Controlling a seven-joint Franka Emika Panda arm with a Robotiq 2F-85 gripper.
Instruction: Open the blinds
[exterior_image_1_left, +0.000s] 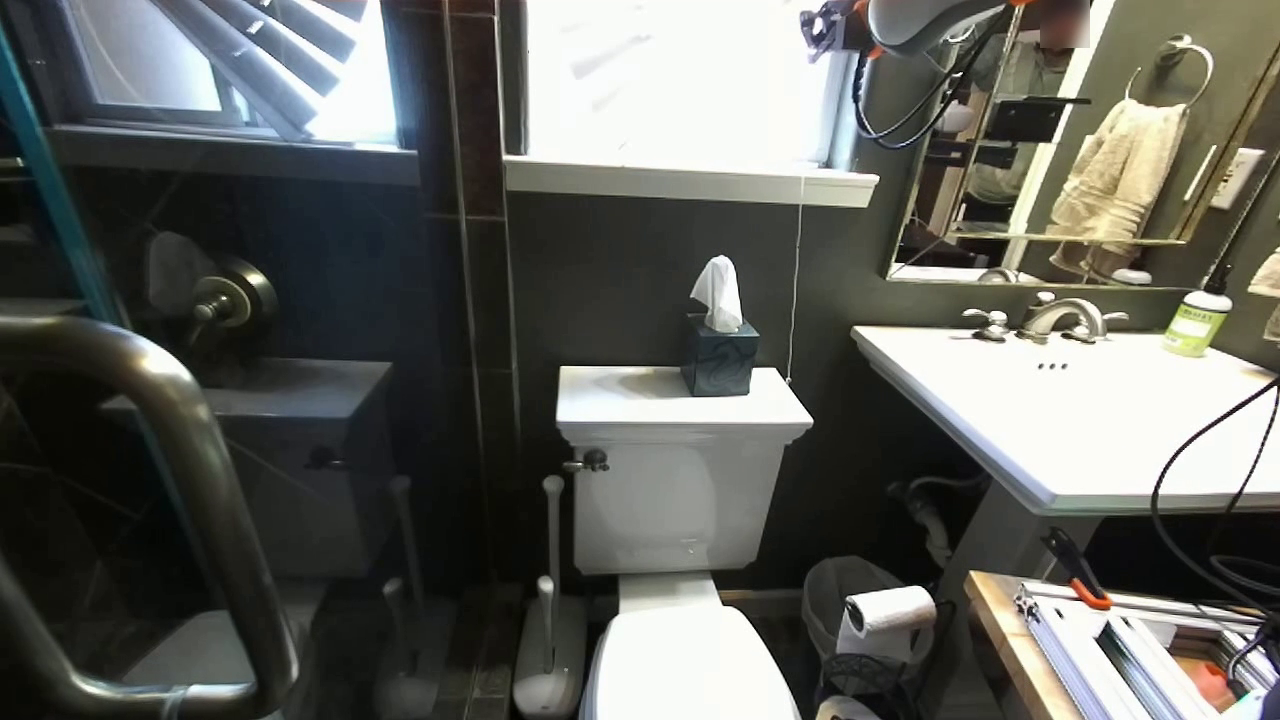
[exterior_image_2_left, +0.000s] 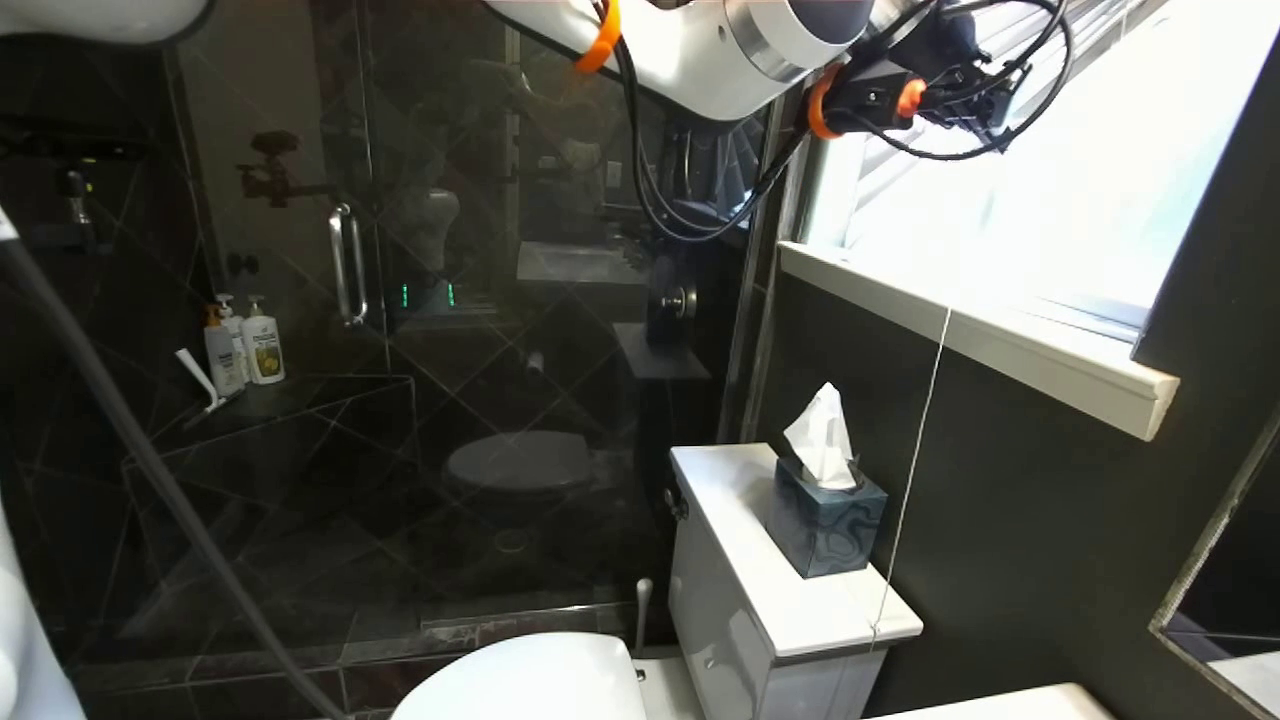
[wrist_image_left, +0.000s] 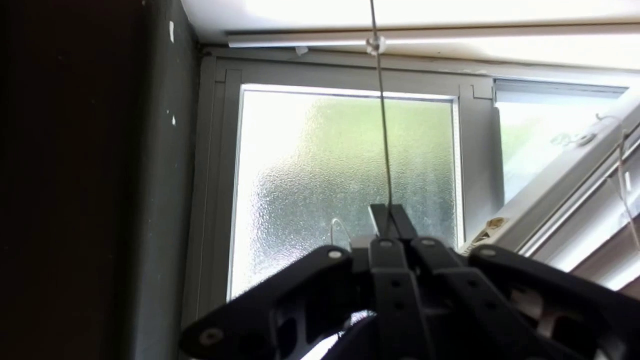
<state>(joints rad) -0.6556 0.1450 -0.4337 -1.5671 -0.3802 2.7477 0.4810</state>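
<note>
My gripper is shut on a thin cord, which passes between its fingertips in the wrist view. A small bead sits on the cord beyond the fingertips. The tilted white blinds show at the lower right of the wrist view, with their rail running diagonally. In an exterior view the slanted slats show behind the gripper. In an exterior view the gripper is at the window's upper right and the blinds are washed out by glare. The cord hangs below the sill in both exterior views.
The window sill juts out below the window. A tissue box stands on the toilet tank beneath. A mirror and a sink are to one side, and a glass shower wall to the other.
</note>
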